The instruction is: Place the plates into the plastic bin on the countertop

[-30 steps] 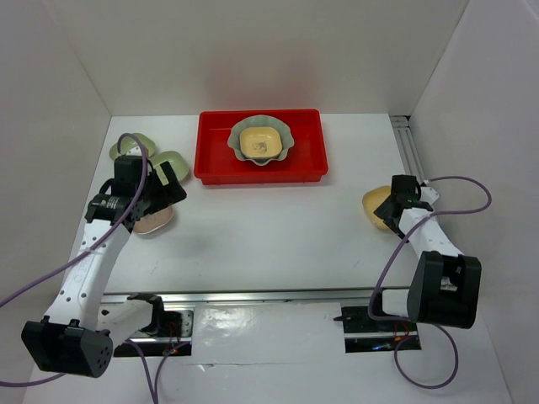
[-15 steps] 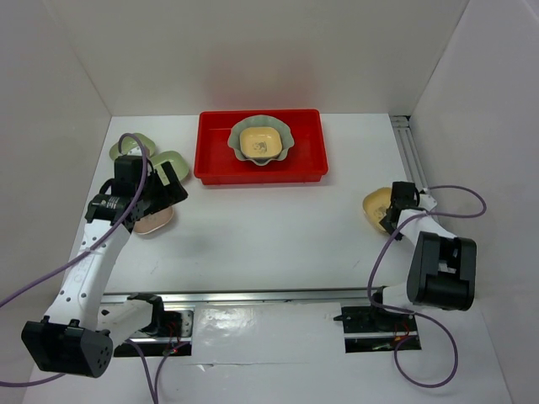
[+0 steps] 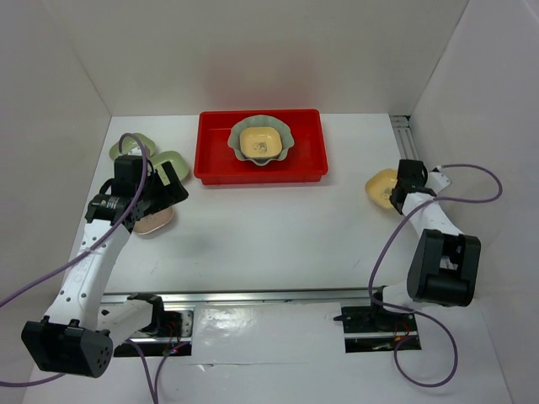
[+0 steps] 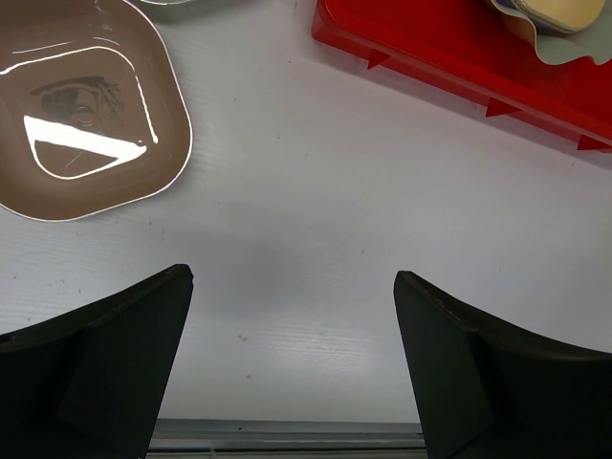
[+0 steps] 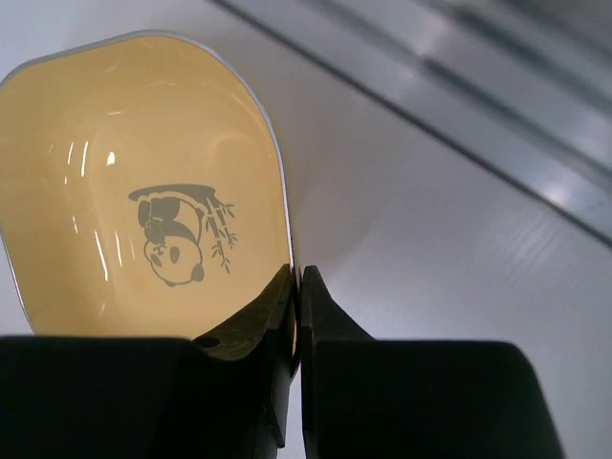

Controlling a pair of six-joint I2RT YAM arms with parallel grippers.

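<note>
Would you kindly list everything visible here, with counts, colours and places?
red bin: one, bright red, far middle of the countertop
scalloped dish: one, pale green, inside the red bin
nested dish: one, yellow-orange, in the scalloped dish
far green dish: one, pale green, far left
near green dish: one, pale green, beside it, partly hidden by the left arm
tan dish: one, pinkish tan, left side
panda dish: one, yellow-orange, right side
countertop: one, white
metal rail: one, silver, right edge
left gripper: one, black, open over bare countertop near the tan dish
right gripper: one, black, shut on the panda dish's rim
</note>
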